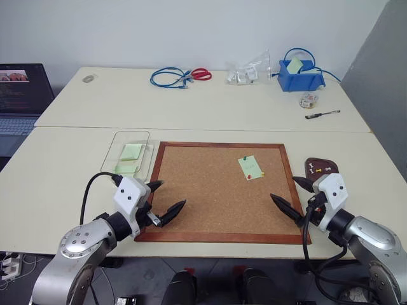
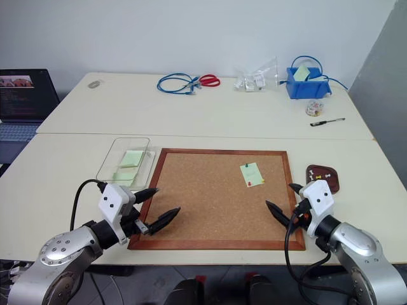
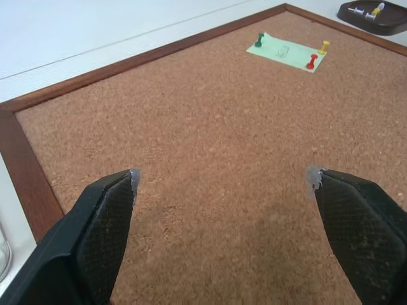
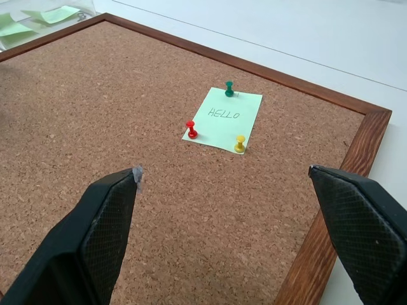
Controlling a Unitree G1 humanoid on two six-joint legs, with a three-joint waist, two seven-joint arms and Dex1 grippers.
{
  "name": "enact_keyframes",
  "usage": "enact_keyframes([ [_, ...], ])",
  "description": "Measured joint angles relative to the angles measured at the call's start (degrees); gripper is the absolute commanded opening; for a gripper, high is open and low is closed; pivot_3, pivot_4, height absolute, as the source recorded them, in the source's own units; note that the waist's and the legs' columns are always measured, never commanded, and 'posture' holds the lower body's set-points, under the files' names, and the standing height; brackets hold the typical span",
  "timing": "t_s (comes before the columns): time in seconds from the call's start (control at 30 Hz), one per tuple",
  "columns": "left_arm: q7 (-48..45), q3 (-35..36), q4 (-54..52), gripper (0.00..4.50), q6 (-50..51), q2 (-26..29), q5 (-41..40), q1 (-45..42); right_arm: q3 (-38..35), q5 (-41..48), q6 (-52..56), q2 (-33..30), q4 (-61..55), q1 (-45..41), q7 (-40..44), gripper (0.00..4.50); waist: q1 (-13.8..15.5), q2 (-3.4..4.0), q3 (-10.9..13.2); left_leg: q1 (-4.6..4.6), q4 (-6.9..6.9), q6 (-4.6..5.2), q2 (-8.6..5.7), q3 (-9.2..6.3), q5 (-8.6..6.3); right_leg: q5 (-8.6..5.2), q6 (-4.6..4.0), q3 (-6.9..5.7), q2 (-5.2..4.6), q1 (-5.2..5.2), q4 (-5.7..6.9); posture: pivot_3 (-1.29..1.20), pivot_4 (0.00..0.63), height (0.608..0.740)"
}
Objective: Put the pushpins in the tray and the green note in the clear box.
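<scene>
Both grippers, left [image 1: 166,196] and right [image 1: 294,198], gape empty over a corkboard [image 1: 216,190] on cream tables [image 1: 210,105] against a white wall [image 1: 191,32].

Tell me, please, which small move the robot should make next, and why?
Probably reach the right gripper, the nearer one, toward the green note to pull a pin. The note lies on the corkboard pinned by the green pushpin, red pushpin and yellow pushpin. Both grippers are open and empty.
</scene>
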Motion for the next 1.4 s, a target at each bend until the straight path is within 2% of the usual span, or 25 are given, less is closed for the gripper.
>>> enact_keyframes([
  [0.1, -0.15, -0.01, 0.01, 4.49, -0.25, 0.42, 0.00, -1.88, 0.21, 0.00, -0.04, 0.00, 0.10, -0.90, 0.01, 4.50, 0.00, 0.00, 0.00, 0.00, 0.00, 0.00, 0.00, 0.00, 0.00, 0.00, 0.00, -0.01, 0.00, 0.00, 0.00, 0.00, 0.150, 0.740],
  [0.2, -1.68, -0.16, 0.66, 4.03, -0.38, 0.89, -0.35, -3.80, 0.21, -0.06, -0.11, -0.07, 0.80, -1.33, 0.10, 4.50, 0.00, 0.00, 0.00, -0.01, 0.00, 0.00, -0.01, 0.00, 0.00, 0.00, 0.00, -0.01, 0.00, 0.00, 0.00, 0.00, 0.150, 0.740],
  [0.43, -8.45, -0.81, 7.04, 2.74, -1.70, 3.95, -2.10, -12.06, 0.35, 0.05, -0.34, -1.96, 2.61, -5.18, 2.65, 4.50, -0.11, 0.01, 0.00, 0.01, -0.01, 0.00, -0.01, 0.01, 0.00, 0.00, 0.00, -0.02, 0.02, -0.01, 0.02, 0.00, 0.150, 0.740],
  [0.6, -14.87, -4.88, 13.95, 1.85, -5.32, 5.78, -0.68, -15.02, 1.29, -0.01, -1.72, -4.30, 7.14, -10.16, 6.70, 4.50, -0.11, 0.02, 0.03, -0.01, 0.00, 0.00, -0.02, 0.02, 0.00, 0.00, 0.00, -0.03, 0.02, -0.03, 0.02, 0.00, 0.150, 0.740],
  [0.9, -19.74, -8.24, 19.50, 0.13, -9.21, 5.39, 0.72, -18.45, 2.48, 0.16, -2.50, -5.66, 12.15, -15.18, 11.77, 4.50, -0.05, 0.02, 0.03, -0.14, 0.00, 0.01, -0.02, -0.01, 0.00, 0.01, -0.01, -0.06, 0.00, -0.12, 0.02, 0.00, 0.150, 0.740],
  [1.17, -21.35, -10.34, 24.67, 0.01, -11.85, 4.08, 2.42, -20.45, 5.02, -0.24, -3.34, -5.22, 14.81, -18.73, 12.91, 4.50, -0.11, 0.04, 0.04, -0.15, 0.03, 0.01, -0.02, -0.01, 0.00, 0.01, -0.01, -0.05, 0.00, -0.15, 0.06, 0.00, 0.150, 0.740],
  [1.4, -20.98, -13.19, 28.04, 0.01, -13.82, 3.88, 7.35, -19.78, 6.81, -0.58, -3.72, -3.62, 18.20, -23.39, 12.60, 4.50, -0.12, 0.05, 0.05, -0.16, 0.03, 0.01, -0.02, -0.02, 0.00, 0.01, -0.02, -0.06, 0.00, -0.17, 0.07, 0.00, 0.150, 0.740],
])
